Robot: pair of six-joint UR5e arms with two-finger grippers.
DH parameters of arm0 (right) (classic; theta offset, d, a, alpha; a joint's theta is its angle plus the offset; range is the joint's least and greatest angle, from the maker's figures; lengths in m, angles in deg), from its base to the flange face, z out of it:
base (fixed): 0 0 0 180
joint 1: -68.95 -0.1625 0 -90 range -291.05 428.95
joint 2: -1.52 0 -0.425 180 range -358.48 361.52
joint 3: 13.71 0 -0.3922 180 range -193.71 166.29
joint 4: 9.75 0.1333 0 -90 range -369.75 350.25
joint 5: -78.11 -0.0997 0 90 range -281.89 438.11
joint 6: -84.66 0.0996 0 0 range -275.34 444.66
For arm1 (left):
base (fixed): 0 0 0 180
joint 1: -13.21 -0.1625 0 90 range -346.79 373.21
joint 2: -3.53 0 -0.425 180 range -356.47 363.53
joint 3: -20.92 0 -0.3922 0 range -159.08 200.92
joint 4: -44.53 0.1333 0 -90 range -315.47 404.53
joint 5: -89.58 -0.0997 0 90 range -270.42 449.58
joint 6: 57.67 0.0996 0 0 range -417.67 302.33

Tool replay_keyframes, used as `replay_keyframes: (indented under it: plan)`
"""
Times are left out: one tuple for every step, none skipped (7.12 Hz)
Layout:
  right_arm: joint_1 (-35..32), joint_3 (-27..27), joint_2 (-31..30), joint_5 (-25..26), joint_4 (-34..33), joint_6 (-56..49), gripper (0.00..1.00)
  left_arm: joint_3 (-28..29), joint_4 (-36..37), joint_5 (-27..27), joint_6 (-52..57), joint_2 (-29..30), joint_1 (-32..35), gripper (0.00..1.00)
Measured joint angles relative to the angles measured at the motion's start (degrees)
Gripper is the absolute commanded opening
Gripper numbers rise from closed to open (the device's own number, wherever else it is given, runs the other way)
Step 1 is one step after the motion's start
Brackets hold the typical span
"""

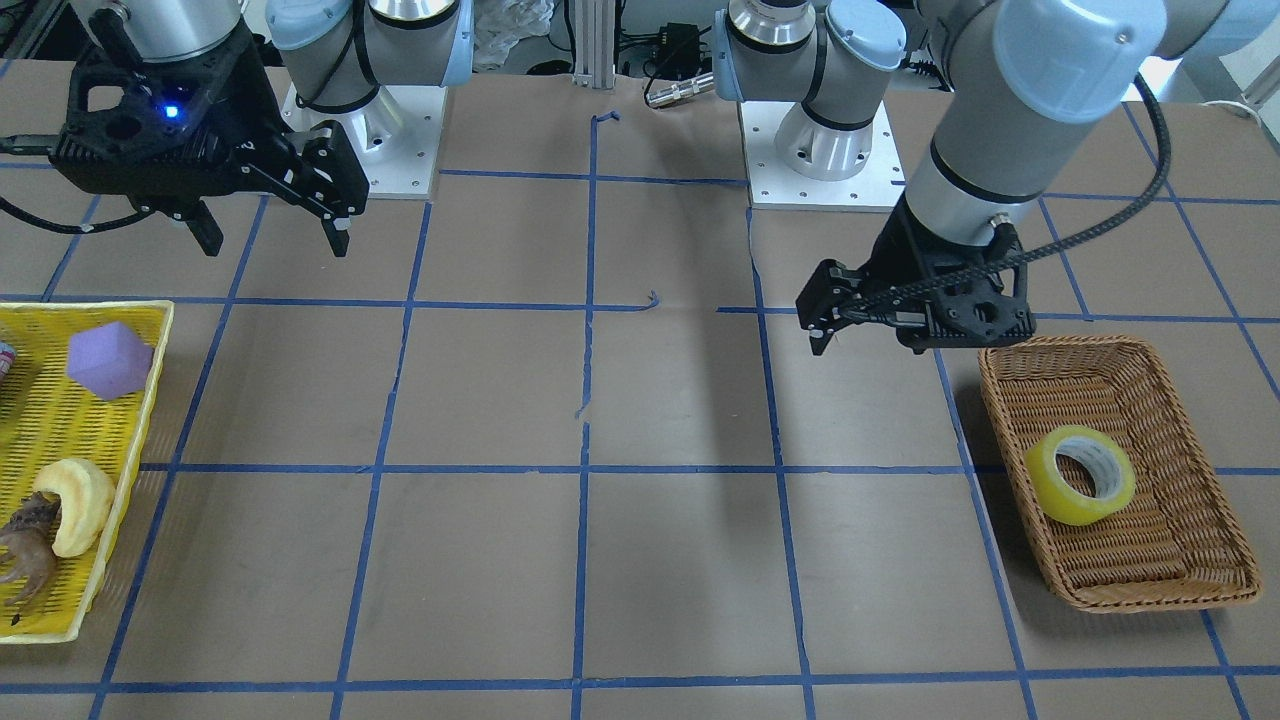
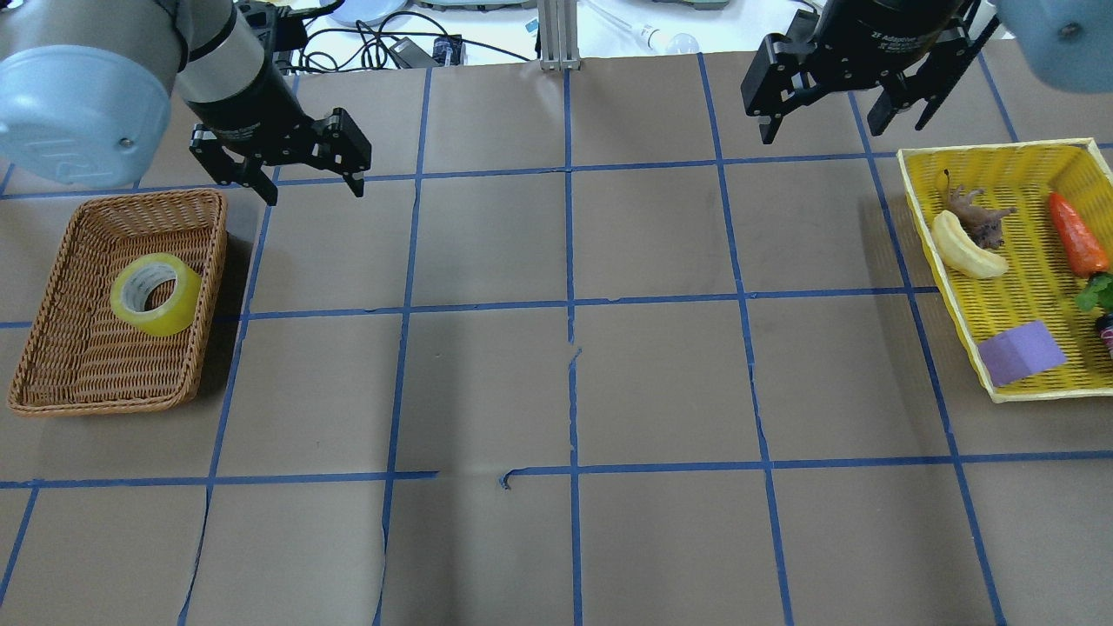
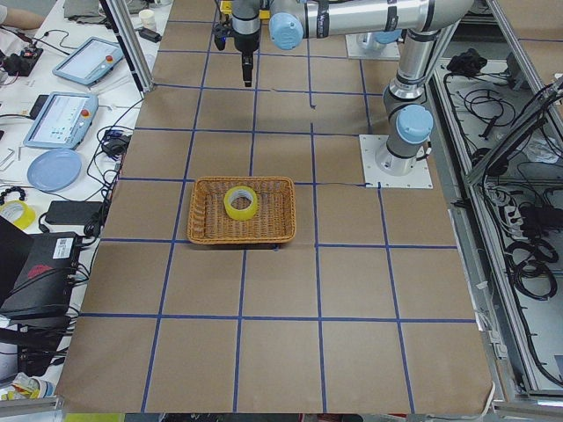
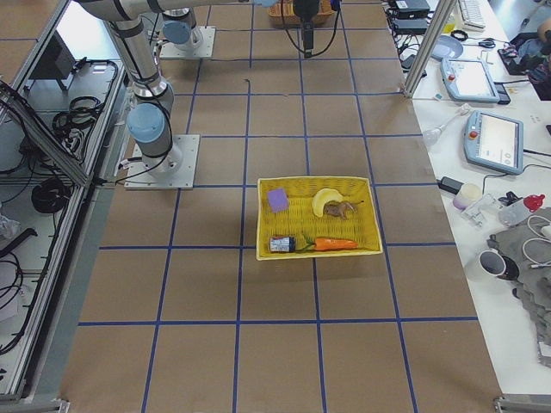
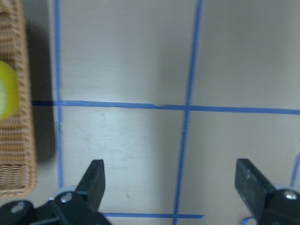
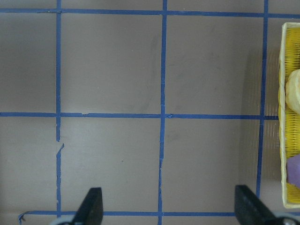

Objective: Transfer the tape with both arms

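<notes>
The yellow tape roll (image 2: 156,294) with a white core lies in the brown wicker basket (image 2: 52,261) on my left side. It also shows in the front view (image 1: 1080,475), the left side view (image 3: 239,202), and at the left edge of the left wrist view (image 5: 7,89). My left gripper (image 2: 313,187) hovers open and empty above the table beside the basket's far corner; it shows open in the front view (image 1: 822,325) and the wrist view (image 5: 171,183). My right gripper (image 2: 822,126) is open and empty, high near the yellow tray; it also shows in the right wrist view (image 6: 168,206).
A yellow mesh tray (image 2: 948,287) on my right holds a pale yellow banana (image 2: 967,248), a carrot (image 2: 1076,235), a purple block (image 2: 1019,352) and a small brown figure. Blue tape lines grid the brown table. Both arm bases stand at the robot-side edge.
</notes>
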Motion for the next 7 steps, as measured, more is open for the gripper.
replay_keyframes:
  plan:
    - [0.0,0.0,0.0,0.0,0.0,0.0,1.0,2.17,-4.03,0.87,-0.6,-0.76,0.89,1.0]
    - [0.0,0.0,0.03,0.0,0.0,0.0,1.0,4.07,-8.79,0.46,-0.7,-1.32,1.13,1.0]
    - [0.02,0.0,0.03,0.0,0.0,0.0,1.0,4.9,-12.41,-0.78,-0.58,-2.1,1.13,1.0]
    - [0.05,0.0,0.03,0.0,0.0,0.0,1.0,5.2,-15.11,-1.55,-0.32,-2.99,1.03,1.0]
    - [0.07,0.0,0.02,0.0,0.0,0.0,1.0,5.29,-16.36,-1.9,0.49,-3.64,0.87,1.0]
    - [0.08,0.0,0.02,0.0,0.0,0.0,1.0,5.31,-16.42,-1.98,1.68,-3.93,0.78,1.0]
    - [0.08,0.0,0.02,0.0,0.0,0.0,1.0,5.31,-15.16,-2.02,2.34,-3.91,0.76,1.0]
